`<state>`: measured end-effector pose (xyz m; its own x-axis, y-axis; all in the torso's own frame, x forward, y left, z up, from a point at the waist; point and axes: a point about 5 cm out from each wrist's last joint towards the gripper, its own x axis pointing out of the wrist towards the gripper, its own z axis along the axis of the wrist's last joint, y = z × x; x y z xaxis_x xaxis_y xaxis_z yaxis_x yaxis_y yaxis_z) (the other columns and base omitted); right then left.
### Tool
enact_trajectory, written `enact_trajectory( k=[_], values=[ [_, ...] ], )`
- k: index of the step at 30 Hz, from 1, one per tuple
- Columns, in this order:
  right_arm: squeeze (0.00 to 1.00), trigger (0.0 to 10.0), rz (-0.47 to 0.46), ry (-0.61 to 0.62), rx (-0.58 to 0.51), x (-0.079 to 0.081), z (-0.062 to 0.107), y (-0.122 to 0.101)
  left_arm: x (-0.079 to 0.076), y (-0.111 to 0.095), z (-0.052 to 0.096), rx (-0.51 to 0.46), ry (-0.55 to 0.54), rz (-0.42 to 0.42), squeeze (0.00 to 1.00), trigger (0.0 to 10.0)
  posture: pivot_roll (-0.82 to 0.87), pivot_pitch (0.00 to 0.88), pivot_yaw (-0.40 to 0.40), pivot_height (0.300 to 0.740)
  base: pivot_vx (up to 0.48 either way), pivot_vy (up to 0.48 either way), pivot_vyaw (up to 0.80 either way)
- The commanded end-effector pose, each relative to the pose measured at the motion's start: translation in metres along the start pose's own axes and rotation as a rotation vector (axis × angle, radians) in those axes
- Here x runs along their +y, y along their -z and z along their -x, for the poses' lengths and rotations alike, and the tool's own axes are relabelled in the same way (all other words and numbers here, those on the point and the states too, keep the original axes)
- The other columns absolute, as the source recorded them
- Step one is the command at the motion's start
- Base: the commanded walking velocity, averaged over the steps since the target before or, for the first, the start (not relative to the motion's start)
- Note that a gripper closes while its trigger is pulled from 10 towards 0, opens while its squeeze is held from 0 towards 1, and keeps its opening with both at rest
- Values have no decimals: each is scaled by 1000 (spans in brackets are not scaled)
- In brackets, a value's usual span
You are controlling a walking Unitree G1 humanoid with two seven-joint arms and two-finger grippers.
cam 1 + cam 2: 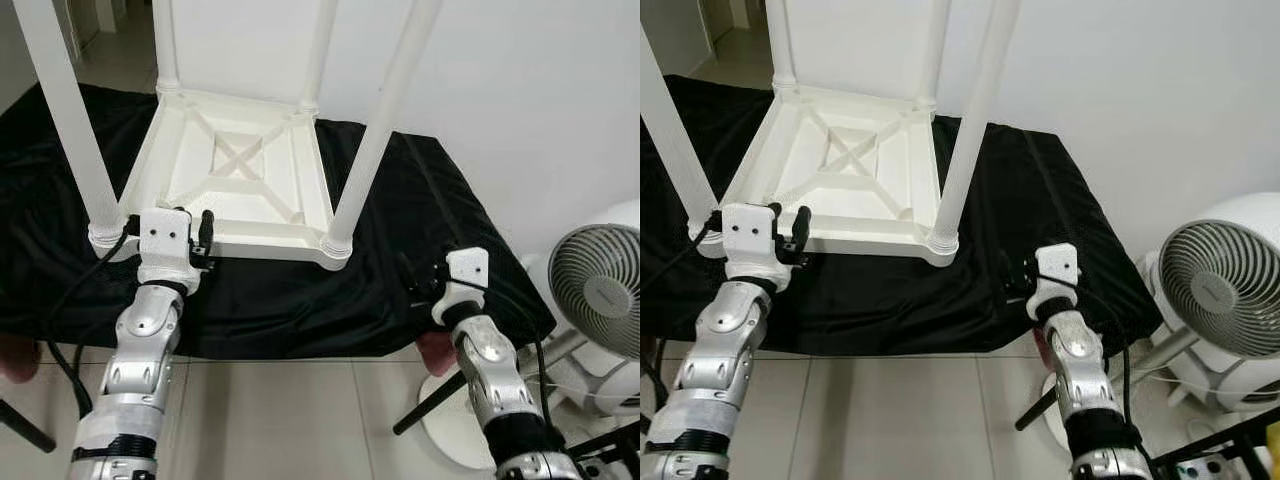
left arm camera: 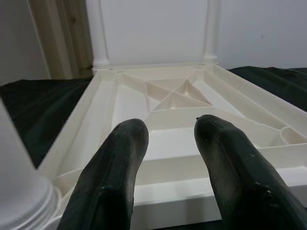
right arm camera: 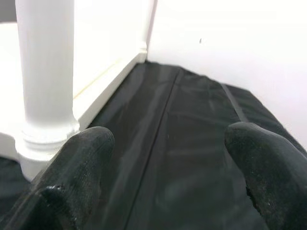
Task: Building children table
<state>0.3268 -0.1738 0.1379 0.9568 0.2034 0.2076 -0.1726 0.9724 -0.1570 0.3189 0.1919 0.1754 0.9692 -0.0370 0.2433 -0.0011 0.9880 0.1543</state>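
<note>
A white children's table (image 1: pixel 240 170) lies upside down on a black cloth (image 1: pixel 400 230), its four legs pointing up. My left gripper (image 1: pixel 195 240) is at the table's near rim, beside the near left leg (image 1: pixel 70 120). It is open, and in the left wrist view the left gripper (image 2: pixel 171 128) points over the rim at the ribbed underside (image 2: pixel 168 96). My right gripper (image 1: pixel 420 285) hovers over bare cloth to the right of the near right leg (image 1: pixel 375 130). The right gripper (image 3: pixel 170 139) is wide open and empty, with that leg (image 3: pixel 45 72) off to one side.
A white floor fan (image 1: pixel 600 290) stands on the tiles at the right, close to my right arm. A black rod (image 1: pixel 430 400) slants across the floor below the cloth's edge. A white wall (image 1: pixel 520 90) rises right behind the table.
</note>
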Motion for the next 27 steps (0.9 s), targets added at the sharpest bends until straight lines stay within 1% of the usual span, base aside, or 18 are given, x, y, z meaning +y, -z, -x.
enact_trajectory(
  k=[1,4,6,7,10,12,15,17,19,21,22,23,24,25,27],
  values=[
    [0,10000,2,3,4,-3,1,2,-6,3,0,16,81,17,0,10000,21,0,-106,740,0,0,0],
    [0,10000,-12,-30,0,2,-4,0,-8,5,1,28,96,10,0,10000,12,0,-101,740,0,0,0],
    [0,10000,-12,-30,0,2,-4,0,-8,5,1,28,96,10,0,10000,12,0,-101,740,0,0,0],
    [0,10000,-12,-60,2,7,-7,-1,-9,7,2,33,117,-1,0,10000,10,0,-103,740,0,0,0],
    [0,10000,-15,-87,3,11,-10,-2,-10,7,2,39,134,-10,0,10000,16,0,-118,740,0,0,0],
    [0,10000,-28,-145,6,21,-17,-4,-5,6,0,46,143,-21,0,10000,24,0,-128,740,0,0,0],
    [0,10000,-28,-145,6,21,-17,-4,-5,6,0,46,143,-21,0,10000,24,0,-128,740,0,0,0],
    [0,10000,-34,-159,9,24,-20,-5,-2,3,0,43,149,-22,0,10000,33,4,-141,740,0,0,0],
    [0,10000,-76,-195,12,32,-30,-7,-4,-7,4,31,212,-13,0,10000,70,22,-174,740,0,0,0],
    [0,10000,-76,-195,12,32,-30,-7,-4,-7,4,31,212,-13,0,10000,70,22,-174,740,0,0,0],
    [0,10000,-82,-202,13,37,-35,-8,-8,-11,9,25,256,-17,0,10000,88,33,-189,740,0,0,0],
    [0,10000,-89,-198,14,43,-42,-10,-15,-16,17,26,328,-10,0,10000,102,44,-198,740,0,0,0],
    [0,10000,-89,-198,14,43,-42,-10,-15,-16,17,26,328,-10,0,10000,102,44,-198,740,0,0,0],
    [0,10000,-98,-188,13,46,-47,-12,-21,-21,24,9,383,-13,0,10000,113,50,-206,740,0,0,0],
    [0,10000,-98,-188,13,46,-47,-12,-21,-21,24,9,383,-13,0,10000,113,50,-206,740,0,0,0]
  ],
)
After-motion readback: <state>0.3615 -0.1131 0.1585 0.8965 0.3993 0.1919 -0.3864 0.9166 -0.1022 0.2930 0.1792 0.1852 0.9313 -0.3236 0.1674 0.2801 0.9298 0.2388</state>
